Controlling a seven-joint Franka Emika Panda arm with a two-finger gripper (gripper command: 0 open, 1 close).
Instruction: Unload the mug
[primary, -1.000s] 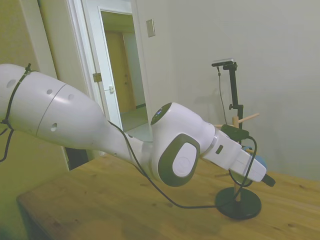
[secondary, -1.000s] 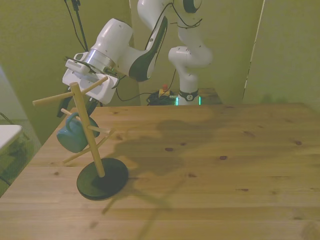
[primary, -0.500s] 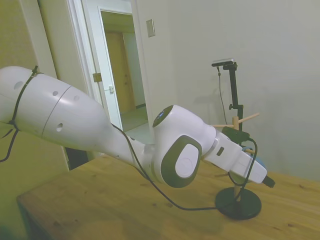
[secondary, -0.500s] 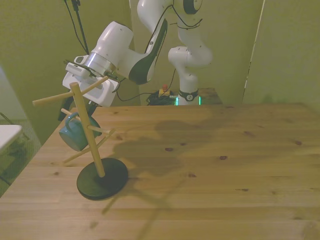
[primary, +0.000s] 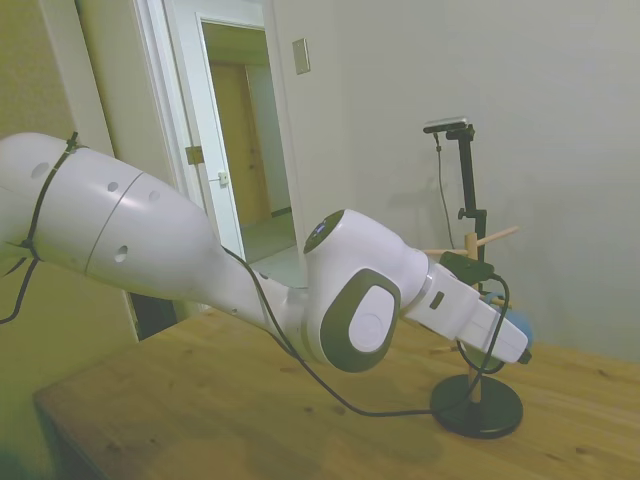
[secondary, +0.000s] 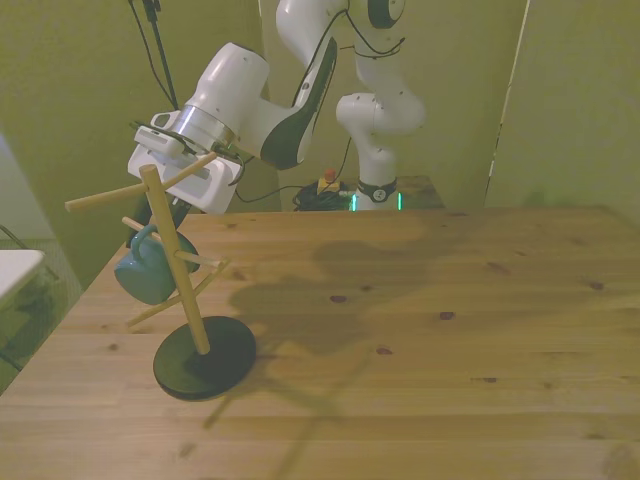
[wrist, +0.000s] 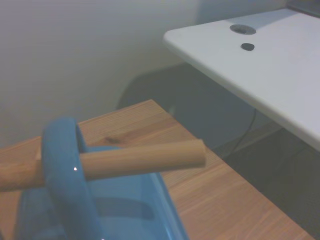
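Note:
The blue-teal mug (secondary: 147, 271) hangs by its loop handle on a lower peg of a wooden mug tree (secondary: 186, 300) with a round black base, near the table's edge at the front view's left. My gripper (secondary: 152, 230) comes down from behind the tree onto the mug's top and seems half closed, though the tree partly hides its fingers. In the side view the mug (primary: 519, 325) peeks out behind the gripper (primary: 521, 352). The wrist view shows the mug's handle (wrist: 60, 170) ringed around the peg (wrist: 142, 157), close up.
The tree's upper pegs (secondary: 100, 196) stick out just in front of my hand. A white tabletop (wrist: 260, 60) stands beside the wooden table (secondary: 420, 340), past its edge at the front view's left. The tree's black base (primary: 478, 406) rests on the wood.
The mug shifted slightly up and toward the stem with my gripper half a second ago, then came back down and outward along the peg. The arm barely moved otherwise.

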